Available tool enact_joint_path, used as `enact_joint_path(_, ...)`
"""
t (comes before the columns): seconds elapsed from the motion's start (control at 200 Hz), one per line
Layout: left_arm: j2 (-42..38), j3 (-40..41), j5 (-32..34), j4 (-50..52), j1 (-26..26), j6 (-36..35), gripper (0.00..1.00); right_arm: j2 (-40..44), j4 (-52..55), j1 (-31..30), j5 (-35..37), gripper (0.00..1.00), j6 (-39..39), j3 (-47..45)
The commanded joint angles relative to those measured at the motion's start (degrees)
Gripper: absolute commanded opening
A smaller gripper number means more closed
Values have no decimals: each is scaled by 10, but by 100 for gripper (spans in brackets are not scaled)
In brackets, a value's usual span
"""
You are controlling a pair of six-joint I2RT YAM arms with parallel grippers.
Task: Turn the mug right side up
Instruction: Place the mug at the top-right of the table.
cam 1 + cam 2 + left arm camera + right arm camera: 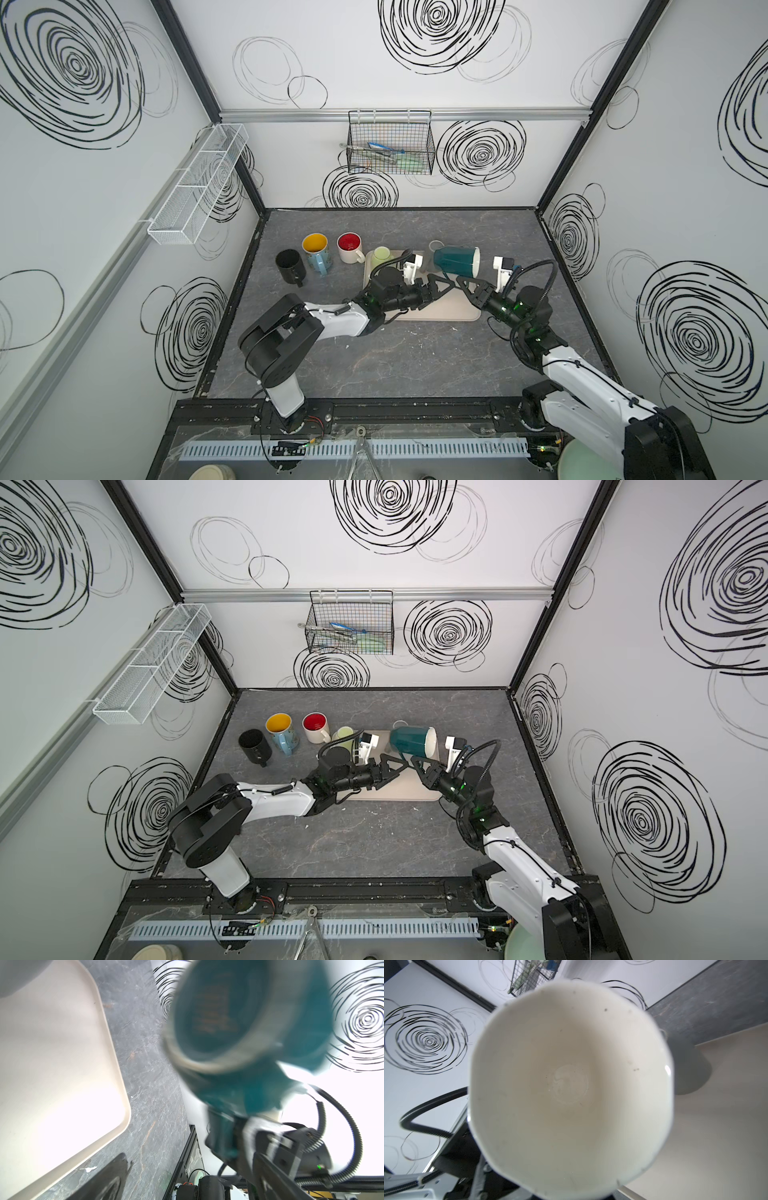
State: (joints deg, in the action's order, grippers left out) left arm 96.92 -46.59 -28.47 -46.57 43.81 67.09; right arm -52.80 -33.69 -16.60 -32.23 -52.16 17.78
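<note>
The teal mug (pixel 453 258) (pixel 409 738) with a cream inside hangs on its side above the beige tray (pixel 457 313), mouth toward the right wall. My right gripper (pixel 460 283) (pixel 417 764) is shut on it from below, at the handle, as the left wrist view shows under the blurred mug (pixel 239 1022). The right wrist view looks straight into the mug's mouth (pixel 571 1084), which hides the jaws. My left gripper (pixel 441 283) (pixel 398 765) is open just left of the mug and apart from it. One dark finger (pixel 112 1176) shows over the table.
Upright at the back left stand a black mug (pixel 291 266), a blue mug with a yellow inside (pixel 316 251) and a white mug with a red inside (pixel 350 247). A pale green mug (pixel 380 255) sits on the tray's far left corner. A wire basket (pixel 390 145) hangs on the back wall.
</note>
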Motion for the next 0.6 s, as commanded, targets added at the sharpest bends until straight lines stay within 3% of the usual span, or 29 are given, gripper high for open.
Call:
enact_joint_path(0.0,-35,-3,1,-12,-5,-40,96,18,-18,11,14,0,18,17)
enact_joint_path(0.395,-55,10,-19,22,-16,-72,96,25,144,27,85,0,86,68)
enact_joint_path(0.595,-90,19,-1,92,-21,-124,96,27,198,55,94,0,100,85)
